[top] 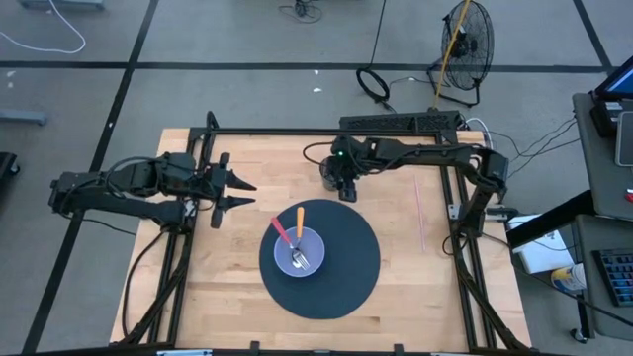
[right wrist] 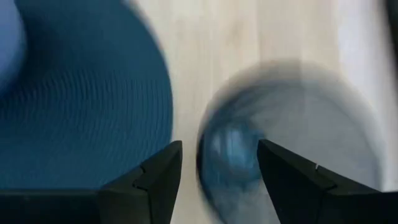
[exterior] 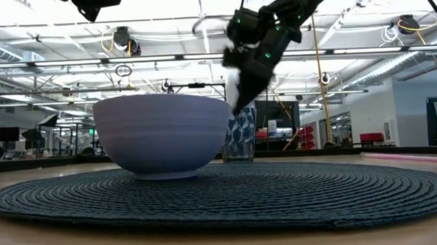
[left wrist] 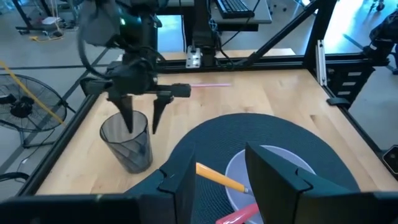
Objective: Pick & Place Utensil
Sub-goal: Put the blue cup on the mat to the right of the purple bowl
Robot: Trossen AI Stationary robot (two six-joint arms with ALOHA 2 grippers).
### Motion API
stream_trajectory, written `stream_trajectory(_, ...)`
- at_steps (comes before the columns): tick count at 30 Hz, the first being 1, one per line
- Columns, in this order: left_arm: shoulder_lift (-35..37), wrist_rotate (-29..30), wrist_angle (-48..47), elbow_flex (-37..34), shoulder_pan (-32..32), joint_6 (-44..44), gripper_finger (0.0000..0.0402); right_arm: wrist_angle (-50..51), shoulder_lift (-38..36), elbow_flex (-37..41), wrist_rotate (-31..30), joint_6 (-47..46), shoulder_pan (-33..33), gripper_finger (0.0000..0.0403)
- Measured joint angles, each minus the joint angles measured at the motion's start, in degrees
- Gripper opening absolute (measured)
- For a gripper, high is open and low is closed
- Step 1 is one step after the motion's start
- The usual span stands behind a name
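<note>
A pale lavender bowl (top: 318,242) stands on a round dark mat (top: 351,247). In it lie an orange-handled utensil (top: 300,220) and a red-handled one (top: 281,230), their handles leaning on the far rim. A clear dark cup (left wrist: 127,149) stands upright on the wood beyond the mat's far edge. My right gripper (left wrist: 142,124) is open, pointing down over the cup, one finger inside its rim and one outside. My left gripper (top: 235,193) is open, in the air left of the mat. My right gripper straddles the cup's wall (left wrist: 147,127) on the side toward the mat, coming from above: one finger (left wrist: 128,118) reaches down inside the cup, the other (left wrist: 155,115) stands outside it. I cannot tell whether either finger touches the wall.
A thin pink straw (top: 420,213) lies on the wood right of the mat. A black frame (top: 297,132) runs round the table's edges. There is bare wood left and right of the mat. A fan (top: 465,40) stands on the floor beyond the table.
</note>
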State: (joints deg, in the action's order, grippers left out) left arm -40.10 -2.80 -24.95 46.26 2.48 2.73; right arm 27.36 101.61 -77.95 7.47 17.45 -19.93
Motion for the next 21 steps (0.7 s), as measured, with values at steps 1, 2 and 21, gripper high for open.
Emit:
stream_trajectory(1,0.0,0.0,0.0,0.0,0.0,0.0,0.0145,0.3,0.2,0.1,0.2,-0.1,-0.1,0.0204)
stream_trajectory(2,0.0,0.0,0.0,0.0,0.0,0.0,0.0145,-1.0,0.5,0.1,0.1,-0.1,-0.1,0.0204)
stream_trajectory(21,0.0,1.4,0.0,0.0,0.0,0.0,0.0145,2.9,0.2,-0.1,-0.2,-1.3,-0.8,0.0079)
